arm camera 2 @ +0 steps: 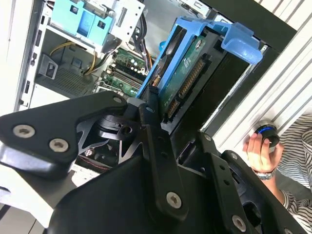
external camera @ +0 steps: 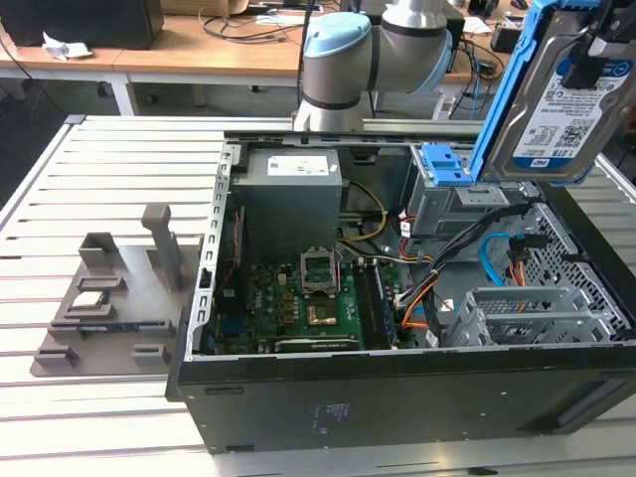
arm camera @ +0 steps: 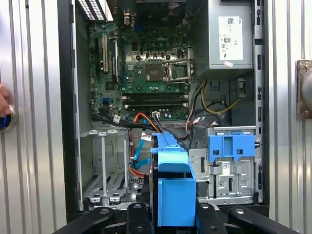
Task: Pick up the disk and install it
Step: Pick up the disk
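Observation:
The disk, a silver drive with a white-and-blue label and blue side rails, hangs upright in the air above the open computer case, at the exterior view's upper right. My gripper is shut on its upper end. In the second wrist view the black fingers clamp the disk, whose connector edge and blue rail end face the camera. The first wrist view looks down past the disk's blue rail into the case.
Inside the case are the motherboard, a grey power supply, a grey cage with a blue latch and an empty metal drive bay. A grey fixture lies left of the case. A person's hand holds a round black device at the slatted table.

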Robot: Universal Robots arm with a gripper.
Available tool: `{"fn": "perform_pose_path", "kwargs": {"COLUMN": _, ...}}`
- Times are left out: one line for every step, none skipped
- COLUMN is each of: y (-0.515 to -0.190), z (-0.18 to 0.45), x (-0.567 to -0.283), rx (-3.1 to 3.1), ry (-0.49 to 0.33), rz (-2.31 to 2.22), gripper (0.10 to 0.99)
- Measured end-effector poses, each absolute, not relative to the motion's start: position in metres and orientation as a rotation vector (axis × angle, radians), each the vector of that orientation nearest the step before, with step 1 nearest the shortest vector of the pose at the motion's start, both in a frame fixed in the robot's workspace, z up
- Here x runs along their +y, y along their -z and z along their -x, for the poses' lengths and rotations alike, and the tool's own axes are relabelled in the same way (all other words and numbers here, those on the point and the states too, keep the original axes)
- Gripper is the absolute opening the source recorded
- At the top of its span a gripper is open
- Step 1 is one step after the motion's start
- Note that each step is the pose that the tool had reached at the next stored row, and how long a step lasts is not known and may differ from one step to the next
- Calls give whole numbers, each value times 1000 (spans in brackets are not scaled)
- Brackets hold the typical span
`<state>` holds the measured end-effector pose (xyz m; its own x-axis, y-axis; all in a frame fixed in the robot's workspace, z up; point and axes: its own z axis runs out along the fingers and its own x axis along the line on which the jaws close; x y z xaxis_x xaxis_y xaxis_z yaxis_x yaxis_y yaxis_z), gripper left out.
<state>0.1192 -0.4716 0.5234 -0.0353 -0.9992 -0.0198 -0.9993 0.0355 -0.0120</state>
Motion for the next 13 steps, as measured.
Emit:
{"fn": "perform_pose_path", "kwargs": {"y": -523, "z": -119, "x": -473, "rx": 2244, "ry": -8, "rz": 2166, "gripper": 361}}
{"fn": "perform_pose_path", "kwargs": {"y": -523, "z": -119, "x": -475, "rx": 2244, "ry": -8, "rz": 2166, "gripper": 361}}
{"fn": "perform_pose_path", "kwargs": {"y": -523, "z": -119, "x": -477, "rx": 2244, "ry": -8, "rz": 2166, "gripper": 361}}
{"fn": "perform_pose_path", "kwargs": {"y": -523, "z": -119, "x": -478, "rx": 2244, "ry": -8, "rz": 2166, "gripper": 361}}
{"fn": "perform_pose_path", "kwargs": {"y": -523, "z": -119, "x": -480, "rx": 2244, "ry": -8, "rz": 2166, "gripper": 361}}
{"fn": "perform_pose_path", "kwargs": {"y": -523, "z": -119, "x": -482, "rx": 2244, "ry": -8, "rz": 2166, "gripper": 361}}
{"fn": "perform_pose_path", "kwargs": {"y": -523, "z": -119, "x": -484, "rx": 2244, "ry": -8, "rz": 2166, "gripper": 361}}
{"fn": "perform_pose_path", "kwargs": {"y": -523, "z": -119, "x": -486, "rx": 2244, "ry": -8, "rz": 2166, "gripper": 361}}
{"fn": "perform_pose_path", "kwargs": {"y": -523, "z": -119, "x": -487, "rx": 2244, "ry": -8, "rz": 2166, "gripper": 361}}
{"fn": "perform_pose_path", "kwargs": {"y": -523, "z": -119, "x": -490, "rx": 2244, "ry": -8, "rz": 2166, "gripper": 361}}
{"fn": "perform_pose_path", "kwargs": {"y": -523, "z": -119, "x": -492, "rx": 2244, "ry": -8, "rz": 2166, "gripper": 361}}
{"fn": "perform_pose_path", "kwargs": {"y": -523, "z": -119, "x": -495, "rx": 2244, "ry": -8, "rz": 2166, "gripper": 361}}
{"fn": "perform_pose_path", "kwargs": {"y": -523, "z": -119, "x": -496, "rx": 2244, "ry": -8, "rz": 2166, "gripper": 361}}
